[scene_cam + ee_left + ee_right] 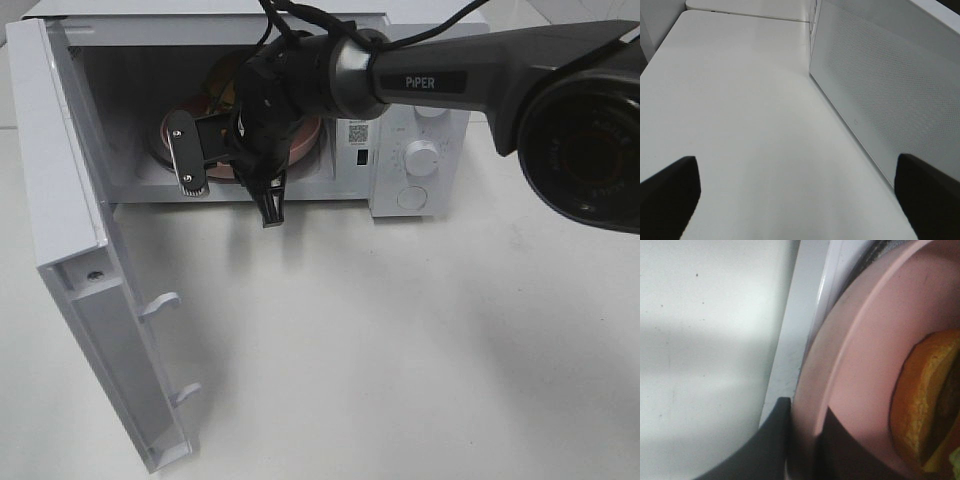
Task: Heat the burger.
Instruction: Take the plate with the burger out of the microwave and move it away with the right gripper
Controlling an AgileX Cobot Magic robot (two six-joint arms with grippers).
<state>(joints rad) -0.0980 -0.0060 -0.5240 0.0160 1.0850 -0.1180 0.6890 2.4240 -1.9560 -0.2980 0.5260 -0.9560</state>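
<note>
Burger [932,400] on pink plate [865,375], inside open microwave [420,120] cavity, mostly hidden behind arm in the high view. Unloading step: right gripper [232,162] pinching plate rim, one finger above, one below, at cavity mouth. Probably next: pull plate with burger out of microwave. Left gripper [800,200] spread wide, holding nothing, over bare table [740,110] beside door

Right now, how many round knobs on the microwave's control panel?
2 clearly visible: the upper dial mid-panel and the lower dial beneath it. A third round control may sit above them, largely hidden behind the right arm.
</note>
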